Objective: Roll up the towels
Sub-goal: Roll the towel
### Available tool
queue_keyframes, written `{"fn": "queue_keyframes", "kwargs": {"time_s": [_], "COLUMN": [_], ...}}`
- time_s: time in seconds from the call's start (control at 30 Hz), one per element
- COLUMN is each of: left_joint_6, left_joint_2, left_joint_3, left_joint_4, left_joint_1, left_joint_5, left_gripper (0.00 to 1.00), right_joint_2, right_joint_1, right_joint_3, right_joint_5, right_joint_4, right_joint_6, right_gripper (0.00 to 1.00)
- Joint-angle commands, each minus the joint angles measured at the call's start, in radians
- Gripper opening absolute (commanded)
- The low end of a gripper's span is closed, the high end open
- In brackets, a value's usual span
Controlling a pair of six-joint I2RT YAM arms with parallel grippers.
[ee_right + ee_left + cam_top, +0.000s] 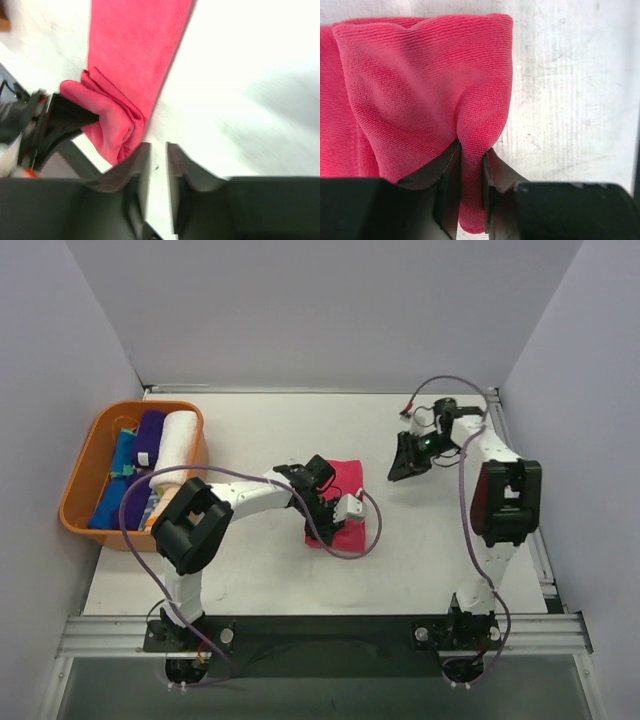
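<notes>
Bare white tabletop stretching wide to the right of the orange plastic basket, closed in by pale walls at the back and both sides; most free room between the basket and the hot pink terry-cloth towel, and along the back edge. Towel well to the right of the basket, about mid-table, flat at its far part, bunched into soft folds at its near end. Left gripper clamped on a pinched ridge of that pink cloth, a tongue of fabric passing between the black fingers. Right gripper farther right of the basket than the towel, over bare table, jaws slightly apart with a slim gap and nothing in it. Inside the basket, rolled towels side by side: dark purple, cream-white, teal, blue. Near part of the pink towel hidden under the left arm in the top view; basket's right corner crossed by a cable loop; right wrist view blurred.
</notes>
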Motion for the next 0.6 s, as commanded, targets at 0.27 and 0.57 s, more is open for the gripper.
{"fn": "queue_keyframes", "kwargs": {"time_s": [0.27, 0.57], "left_joint_6": [0.088, 0.079], "left_joint_2": [0.412, 0.658], "left_joint_3": [0.365, 0.655], "left_joint_4": [-0.575, -0.834], "left_joint_1": [0.147, 0.207], "left_joint_5": [0.319, 0.35], "left_gripper": [0.16, 0.18], "right_joint_2": [-0.619, -0.791], "right_joint_1": [-0.002, 0.342], "right_joint_3": [-0.24, -0.325], "right_joint_5": [0.039, 0.33], "right_joint_4": [-0.061, -0.103], "right_joint_6": [-0.242, -0.405], "right_gripper": [0.47, 0.46]}}
